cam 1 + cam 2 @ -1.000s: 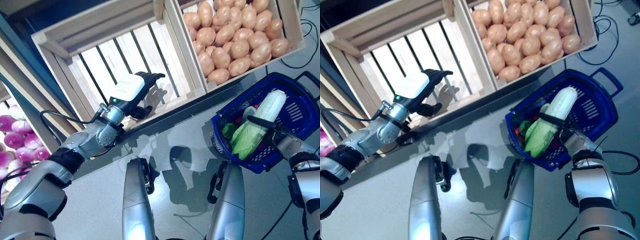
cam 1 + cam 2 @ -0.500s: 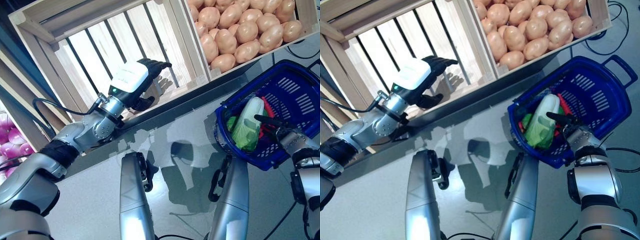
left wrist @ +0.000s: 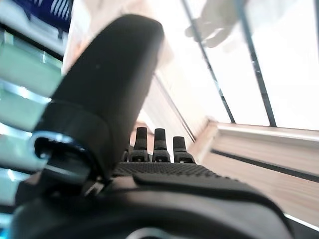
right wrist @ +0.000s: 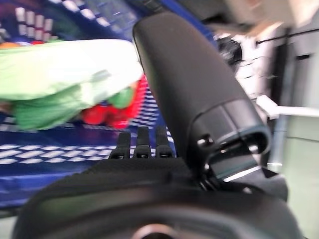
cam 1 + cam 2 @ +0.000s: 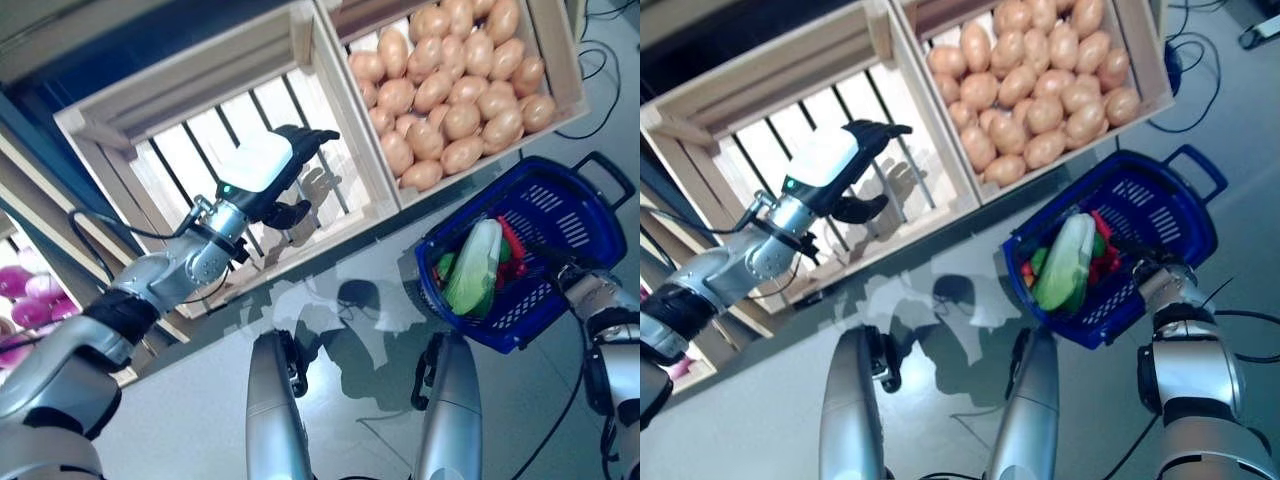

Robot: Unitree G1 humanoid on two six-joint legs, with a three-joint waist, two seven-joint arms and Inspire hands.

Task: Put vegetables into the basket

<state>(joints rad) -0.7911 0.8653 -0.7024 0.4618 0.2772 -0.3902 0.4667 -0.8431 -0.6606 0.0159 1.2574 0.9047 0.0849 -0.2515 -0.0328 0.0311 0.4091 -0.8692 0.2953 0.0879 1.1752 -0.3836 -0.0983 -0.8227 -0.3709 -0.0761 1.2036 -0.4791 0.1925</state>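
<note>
Two wooden crates are standing side by side in front of the robot. The empty crate (image 5: 215, 150), with a slatted bottom, is lying on the robot's left, and the potato crate (image 5: 455, 90) is lying just beside it on the right, filled with potatoes (image 5: 450, 85) almost to the rim. Further left, a third bin with purple onions (image 5: 25, 300) is showing only partly at the edge.

The blue basket (image 5: 560, 205) is sitting on the floor below the potato crate, near its front corner. Inside it a long pale green cabbage (image 5: 472, 268) is lying with its long axis pointing from the near rim toward the crates, and red vegetables (image 5: 510, 245) and something green (image 5: 1038, 262) are lying beside and under it.

The left hand (image 5: 275, 170) is hovering over the empty crate with its fingers straight and spread apart, holding nothing; the left wrist view is showing only bare slats beyond the fingers. The potatoes are lying to the right of this hand, across the wall between the two crates, so I judge that the next reach must go sideways over that wall.

The right hand (image 5: 1145, 262) is moving away from the cabbage at the near rim of the basket. Its fingers are reaching inside the basket, and they are open, not gripping the rim.
</note>
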